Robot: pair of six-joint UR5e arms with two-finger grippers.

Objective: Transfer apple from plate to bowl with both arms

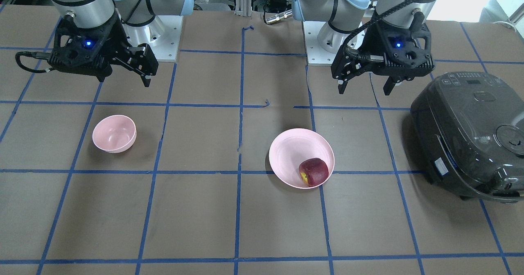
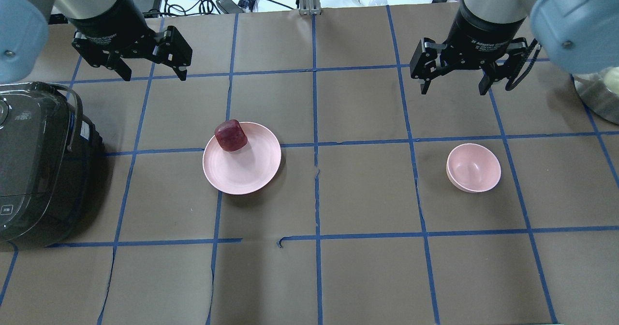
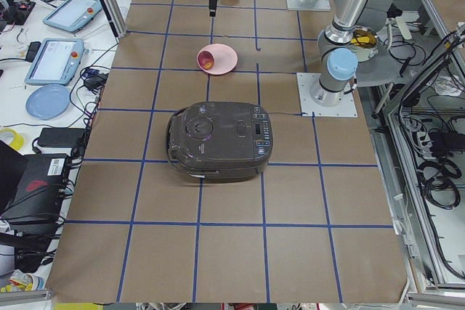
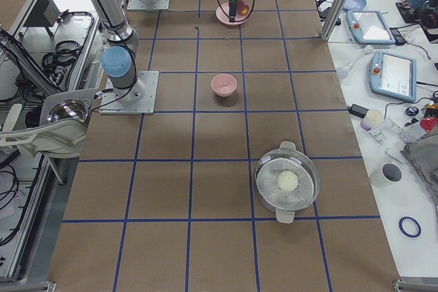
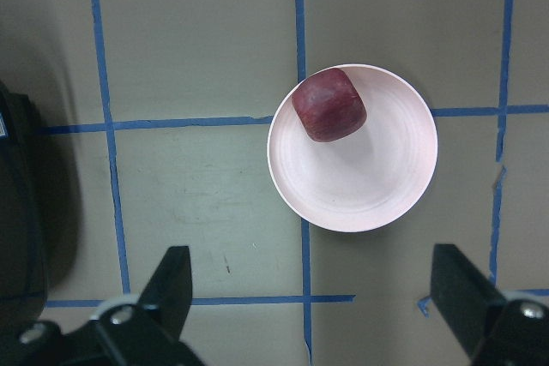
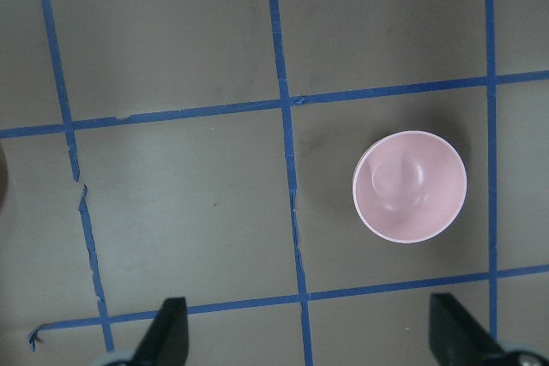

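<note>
The dark red apple (image 2: pixel 231 135) lies on the far edge of the wide pink plate (image 2: pixel 246 170) in the overhead view, and it also shows in the front view (image 1: pixel 314 172) and the left wrist view (image 5: pixel 328 105). The small pink bowl (image 2: pixel 473 168) stands empty to the right; the right wrist view shows it too (image 6: pixel 410 186). My left gripper (image 2: pixel 154 73) hangs open and empty above the table, beyond and left of the plate. My right gripper (image 2: pixel 454 88) hangs open and empty beyond the bowl.
A dark grey rice cooker (image 2: pixel 34 165) sits at the left table edge, beside the plate. A steel pot (image 4: pixel 287 182) with a white ball in it stands at the right end. Blue tape lines grid the brown table.
</note>
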